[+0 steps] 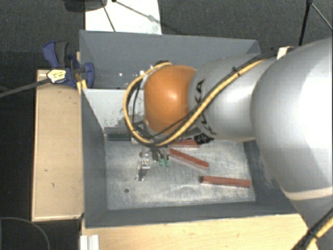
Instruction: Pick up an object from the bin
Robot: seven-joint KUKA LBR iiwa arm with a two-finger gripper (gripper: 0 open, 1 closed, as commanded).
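The gripper [152,163], under the arm's orange wrist cover [166,100], is low over the floor of the grey metal bin [99,160] near its middle; whether it is apart or together cannot be told. A long reddish-brown flat stick [190,161] lies slanted just beside it toward the bin's right wall, and a second such stick [225,181] lies nearer the front right corner.
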